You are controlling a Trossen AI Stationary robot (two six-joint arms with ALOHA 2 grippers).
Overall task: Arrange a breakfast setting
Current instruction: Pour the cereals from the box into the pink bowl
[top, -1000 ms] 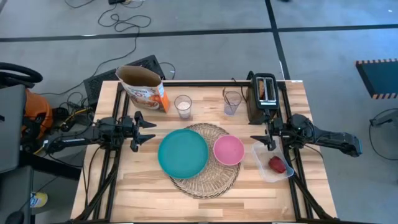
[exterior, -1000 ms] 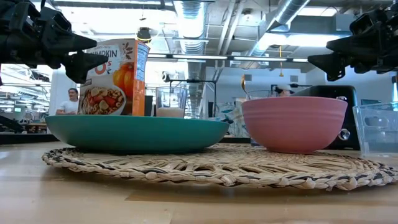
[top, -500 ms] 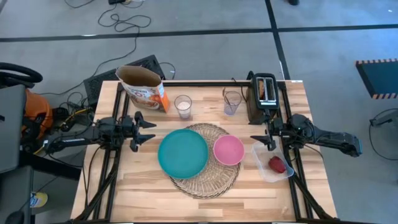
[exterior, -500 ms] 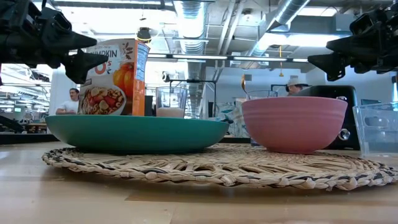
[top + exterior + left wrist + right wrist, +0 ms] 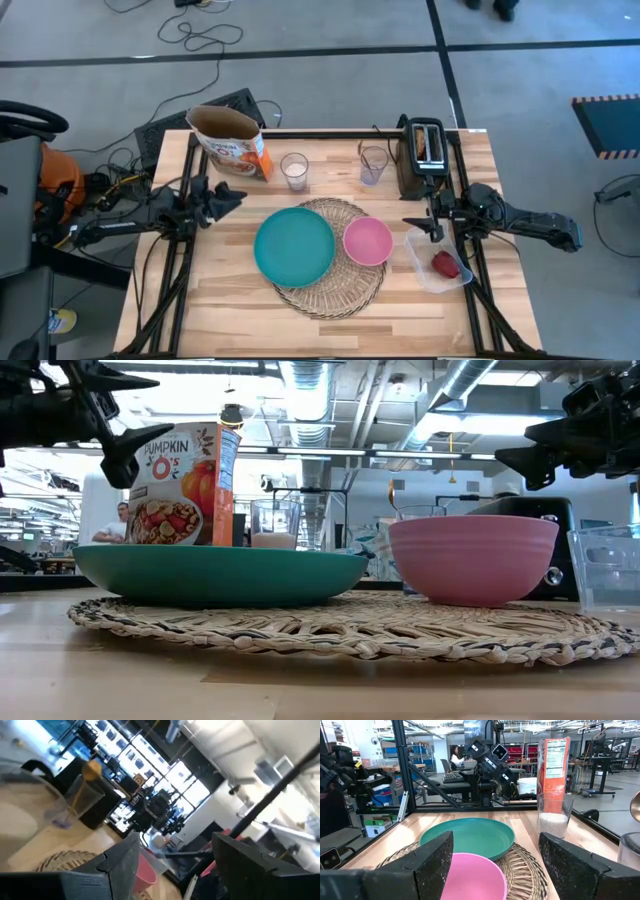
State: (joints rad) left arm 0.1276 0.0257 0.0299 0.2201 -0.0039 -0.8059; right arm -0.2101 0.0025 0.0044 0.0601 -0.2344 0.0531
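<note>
The round woven straw mat lies at the table's centre. On it sit the teal plate and, just beside it and touching or nearly so, the smaller pink bowl. The plate overhangs the mat's left edge.

The left gripper hangs above the table's left side, fingers spread, holding nothing. It points rightward across the table; the orange-white cereal box stands open-topped at the back left corner, near but apart from the fingertips. The plate lies near the gripper, toward the table's front.

The right gripper hangs above the right side, fingers spread and empty, aimed at the pink bowl, which lies just beside it. Next to this gripper is a clear plastic tub containing the red fruit.

Two clear glasses stand along the back: one beside the cereal box, one beside the black toaster.
</note>
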